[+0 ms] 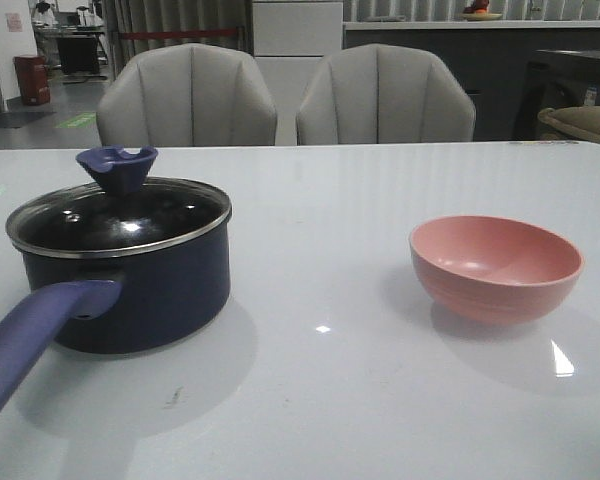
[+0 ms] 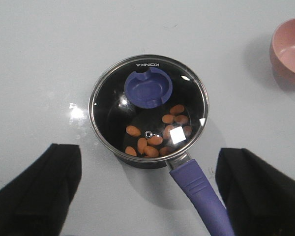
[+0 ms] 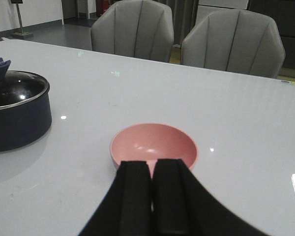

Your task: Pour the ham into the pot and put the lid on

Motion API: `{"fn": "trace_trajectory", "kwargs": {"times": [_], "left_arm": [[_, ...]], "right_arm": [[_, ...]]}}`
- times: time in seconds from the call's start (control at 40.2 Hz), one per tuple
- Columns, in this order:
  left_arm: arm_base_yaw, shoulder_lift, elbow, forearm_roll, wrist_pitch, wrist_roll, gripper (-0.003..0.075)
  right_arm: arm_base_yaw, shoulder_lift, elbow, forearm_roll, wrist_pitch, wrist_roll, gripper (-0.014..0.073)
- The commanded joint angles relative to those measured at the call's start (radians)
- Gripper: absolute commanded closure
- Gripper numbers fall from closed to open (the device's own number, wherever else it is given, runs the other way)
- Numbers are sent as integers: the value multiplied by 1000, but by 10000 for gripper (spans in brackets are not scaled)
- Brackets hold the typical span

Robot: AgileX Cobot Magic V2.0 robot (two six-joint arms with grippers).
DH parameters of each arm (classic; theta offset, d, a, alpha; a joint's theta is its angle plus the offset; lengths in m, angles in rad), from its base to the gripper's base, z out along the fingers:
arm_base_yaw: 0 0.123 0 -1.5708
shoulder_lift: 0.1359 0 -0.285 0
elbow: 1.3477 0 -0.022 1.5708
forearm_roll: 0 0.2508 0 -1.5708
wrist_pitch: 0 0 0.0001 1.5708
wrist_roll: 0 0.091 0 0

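The left gripper hangs above the pot, fingers spread wide and empty. The right gripper, fingers together, sits just beside one smooth pink bowl, right of the pot. The glass lid covers the pot; about eleven orange ham pieces lie inside.

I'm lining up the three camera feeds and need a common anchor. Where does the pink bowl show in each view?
Front view: pink bowl right of centre on the table.
Left wrist view: cut off at the upper right corner.
Right wrist view: centre, just beyond the shut right gripper.
Shared landmark: the lid on the pot.
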State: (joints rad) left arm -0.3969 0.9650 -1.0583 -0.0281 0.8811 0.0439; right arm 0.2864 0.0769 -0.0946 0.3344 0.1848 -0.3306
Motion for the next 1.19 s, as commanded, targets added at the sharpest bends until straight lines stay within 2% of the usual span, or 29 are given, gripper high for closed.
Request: {"fn": "trace_trajectory", "kwargs": {"times": [0.0, 0.273, 0.472, 0.597, 0.746, 0.771, 0.82, 1.168], "left_arm": [[-9, -117, 68, -1, -126, -3, 136], [-9, -493, 364, -6, -335, -3, 136], [-9, -741, 543, -6, -408, -3, 159], [-9, -822, 607, -6, -411, -3, 311], [-9, -844, 642, -7, -411, -3, 603], [-9, -844, 644, -7, -412, -3, 617], [-9, -844, 644, -10, -412, -3, 591], [-9, -844, 644, -10, -404, -3, 607]], "right_arm": [[0, 9, -28, 3, -84, -4, 444], [0, 9, -28, 3, -84, -4, 444], [0, 9, -28, 3, -84, -4, 444], [0, 9, -28, 3, -84, -4, 444], [0, 9, -28, 3, -84, -4, 444], [0, 9, -28, 3, -84, -4, 444], [0, 9, -28, 3, -84, -4, 444], [0, 9, -28, 3, -84, -4, 444]]}}
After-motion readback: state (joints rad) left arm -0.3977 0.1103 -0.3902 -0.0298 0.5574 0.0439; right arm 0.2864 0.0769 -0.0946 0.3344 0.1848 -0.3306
